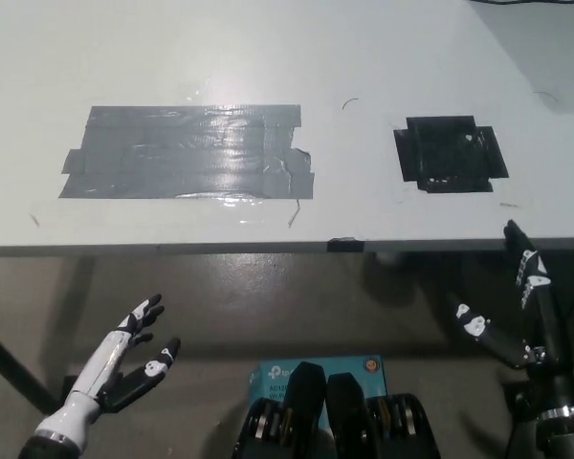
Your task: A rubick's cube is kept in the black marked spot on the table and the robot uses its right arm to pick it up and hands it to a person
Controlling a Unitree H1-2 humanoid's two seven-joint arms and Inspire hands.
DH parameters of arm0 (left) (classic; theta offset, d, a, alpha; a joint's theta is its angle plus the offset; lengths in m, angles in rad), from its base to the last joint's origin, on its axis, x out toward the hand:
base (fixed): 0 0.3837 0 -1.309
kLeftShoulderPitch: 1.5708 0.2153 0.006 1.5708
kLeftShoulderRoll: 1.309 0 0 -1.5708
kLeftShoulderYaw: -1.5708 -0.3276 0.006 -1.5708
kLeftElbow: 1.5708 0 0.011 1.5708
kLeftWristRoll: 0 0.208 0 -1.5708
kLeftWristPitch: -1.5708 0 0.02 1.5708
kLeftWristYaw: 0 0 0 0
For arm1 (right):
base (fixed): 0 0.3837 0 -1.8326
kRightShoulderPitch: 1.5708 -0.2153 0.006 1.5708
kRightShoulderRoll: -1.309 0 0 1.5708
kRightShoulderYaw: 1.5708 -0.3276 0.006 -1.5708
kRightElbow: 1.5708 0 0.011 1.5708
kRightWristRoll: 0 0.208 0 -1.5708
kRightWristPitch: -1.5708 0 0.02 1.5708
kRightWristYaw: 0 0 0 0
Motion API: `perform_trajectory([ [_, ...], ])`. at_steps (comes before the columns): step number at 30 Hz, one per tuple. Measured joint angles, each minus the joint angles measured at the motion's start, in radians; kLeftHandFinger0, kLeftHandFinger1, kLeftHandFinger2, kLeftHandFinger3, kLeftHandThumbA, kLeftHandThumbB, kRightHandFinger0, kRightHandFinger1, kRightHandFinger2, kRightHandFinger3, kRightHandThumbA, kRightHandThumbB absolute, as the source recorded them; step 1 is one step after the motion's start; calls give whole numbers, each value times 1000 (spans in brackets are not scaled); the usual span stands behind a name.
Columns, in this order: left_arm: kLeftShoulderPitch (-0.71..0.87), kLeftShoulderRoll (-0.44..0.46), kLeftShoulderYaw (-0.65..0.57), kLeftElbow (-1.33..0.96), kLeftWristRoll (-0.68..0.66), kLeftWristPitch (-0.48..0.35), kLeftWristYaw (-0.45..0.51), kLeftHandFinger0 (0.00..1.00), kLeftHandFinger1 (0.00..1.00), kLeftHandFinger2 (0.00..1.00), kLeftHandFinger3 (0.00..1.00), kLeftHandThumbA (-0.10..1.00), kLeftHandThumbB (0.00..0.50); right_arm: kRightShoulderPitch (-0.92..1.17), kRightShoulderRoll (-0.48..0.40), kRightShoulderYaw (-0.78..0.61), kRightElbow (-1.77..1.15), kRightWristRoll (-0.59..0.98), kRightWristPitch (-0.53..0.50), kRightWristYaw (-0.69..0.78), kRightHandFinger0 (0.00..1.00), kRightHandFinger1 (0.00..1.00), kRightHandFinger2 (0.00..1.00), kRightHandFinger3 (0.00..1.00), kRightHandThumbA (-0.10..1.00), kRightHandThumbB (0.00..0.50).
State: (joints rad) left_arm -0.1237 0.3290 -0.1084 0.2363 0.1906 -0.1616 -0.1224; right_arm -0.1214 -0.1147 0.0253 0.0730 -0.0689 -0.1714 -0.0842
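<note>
The black marked spot (451, 154), a square patch of black tape with ragged overlapping edges and a slight sheen, lies on the right part of the white tabletop (268, 57), near its front edge. Nothing sits on the patch, and no cube shows anywhere in the head view. Well to its left, a larger rectangle of grey tape (187, 152) is stuck flat to the tabletop, glossy where the light catches it. The black right hand (517, 316) is below the table's front edge at the lower right, holding nothing, fingers spread wide and pointing upward. The white left hand (124, 356) rests at the lower left, also below the tabletop, empty with its fingers apart.
</note>
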Motion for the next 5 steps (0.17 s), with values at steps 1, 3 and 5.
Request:
perform_trajectory([
  [1,-1,0,0,0,0,0,0,948,1000,1000,1000,650,102,-1,0,-1,10,2,-4,1,1000,1000,1000,1000,746,274],
  [3,-1,0,0,0,0,0,0,948,1000,1000,1000,649,102,-3,0,-3,21,4,-9,3,1000,1000,1000,1000,746,273],
  [5,-1,0,0,-2,0,0,0,947,1000,1000,1000,652,101,-5,-1,-9,51,19,-22,11,1000,1000,1000,1000,731,280],
])
